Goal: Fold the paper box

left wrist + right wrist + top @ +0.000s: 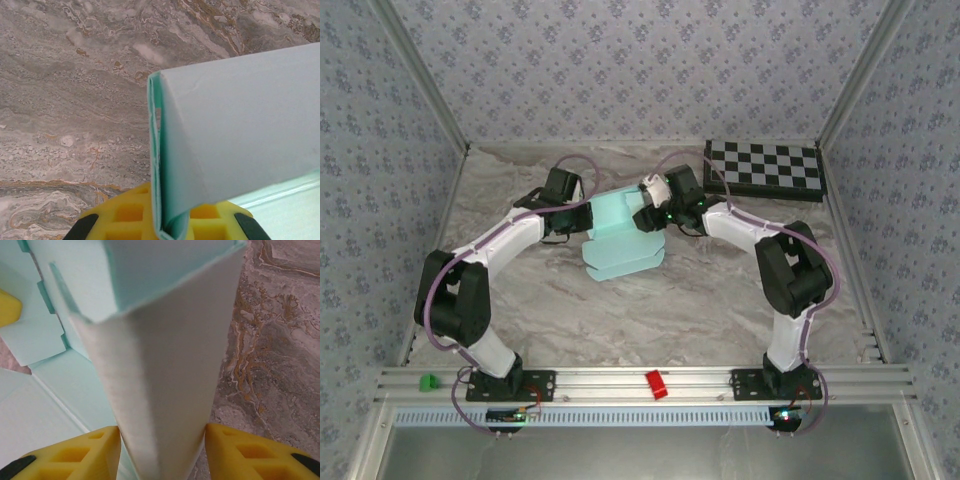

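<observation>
The pale turquoise paper box [618, 238] lies partly folded on the marble table, between the two arms. My left gripper [582, 205] is at its left side and is shut on a folded-up double wall of the paper box [170, 165], which stands between the yellow fingers [122, 212]. My right gripper [648, 212] is at the right side, its yellow fingers [80, 452] closing on either side of an upright folded wall of the paper box [160, 390]. Flat flaps of the sheet [40, 330] lie to the left of that wall.
A black-and-white checkerboard [766, 168] lies at the back right of the table. On the front rail sit a red block [657, 384] and a green block [427, 382]. Patterned walls enclose the table [650, 310] on three sides.
</observation>
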You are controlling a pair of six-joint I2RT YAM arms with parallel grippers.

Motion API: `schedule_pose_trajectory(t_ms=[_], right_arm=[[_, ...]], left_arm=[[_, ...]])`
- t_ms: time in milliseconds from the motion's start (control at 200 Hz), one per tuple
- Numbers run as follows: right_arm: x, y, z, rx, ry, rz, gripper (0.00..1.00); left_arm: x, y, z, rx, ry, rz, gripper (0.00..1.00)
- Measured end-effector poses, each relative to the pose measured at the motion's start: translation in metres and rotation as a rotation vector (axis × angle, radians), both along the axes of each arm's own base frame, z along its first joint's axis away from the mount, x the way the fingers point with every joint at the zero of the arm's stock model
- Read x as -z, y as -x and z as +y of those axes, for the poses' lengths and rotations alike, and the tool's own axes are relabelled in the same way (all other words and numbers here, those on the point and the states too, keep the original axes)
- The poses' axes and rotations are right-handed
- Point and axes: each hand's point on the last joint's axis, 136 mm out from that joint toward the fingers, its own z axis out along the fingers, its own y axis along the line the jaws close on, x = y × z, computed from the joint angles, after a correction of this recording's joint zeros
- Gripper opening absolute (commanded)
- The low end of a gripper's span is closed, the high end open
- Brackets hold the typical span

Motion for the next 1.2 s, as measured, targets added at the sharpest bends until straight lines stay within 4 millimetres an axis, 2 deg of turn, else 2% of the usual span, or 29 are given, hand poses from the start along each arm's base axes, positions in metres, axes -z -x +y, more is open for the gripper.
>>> schedule_pose_trajectory(t_ms=[480,1199], right_arm=[[0.0,-0.013,-0.005,0.081,0.078,-0.058,0.32],[0.006,-0.032,-0.009,0.267,0.236,-0.155,0.23]], left_arm=[[-0.001,0.0,-0.001,-0.003,0.012,0.001,0.0],[-0.004,-0.002,-0.008,-0.002,0.05,-0.004,0.0]])
